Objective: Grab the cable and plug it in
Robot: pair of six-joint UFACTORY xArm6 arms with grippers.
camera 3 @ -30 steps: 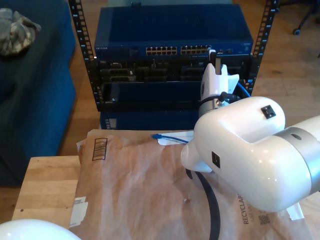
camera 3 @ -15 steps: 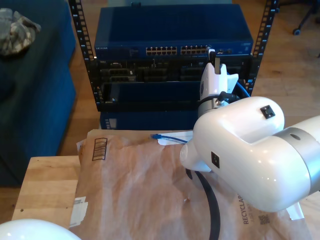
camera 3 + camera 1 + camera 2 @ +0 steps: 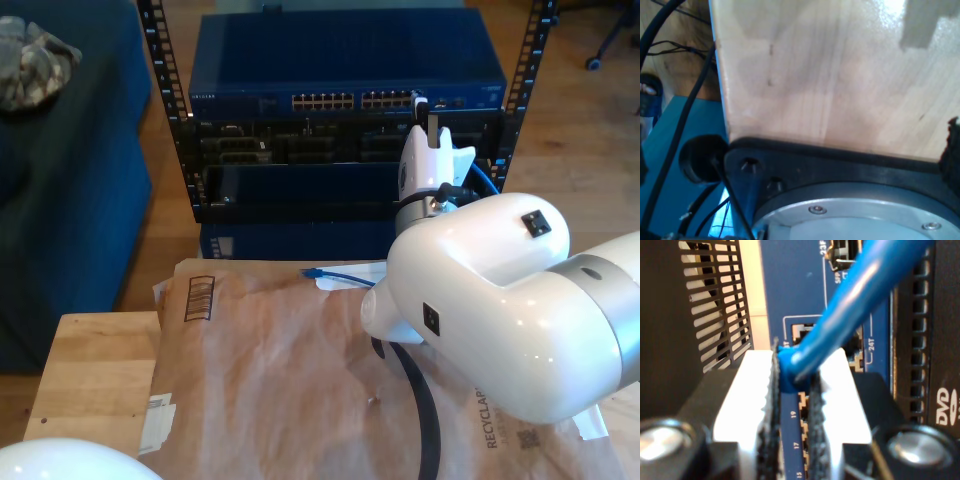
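Rack of dark blue and black network gear stands at the far side of the exterior view, behind a wooden table spread with brown paper. Across the top unit, the switch, runs a row of ports.

A big white arm takes up the exterior view's right and reaches toward the rack. It carries my second gripper, raised right at the switch's port row, near the row's end on the exterior view's right.

My second gripper has its jaws clamped tight on the cable, pinching the bright-blue line just behind its end. That end points straight at the switch face, close in front of the numbered ports; whether its plug touches a port I cannot tell. From the pinch the cable's length runs back toward the camera, away from the switch. In the exterior view its other end lies on the paper, pointing to the exterior view's left.

My first gripper shows its own black and metal mount, above pale wood; its fingers are wide open.
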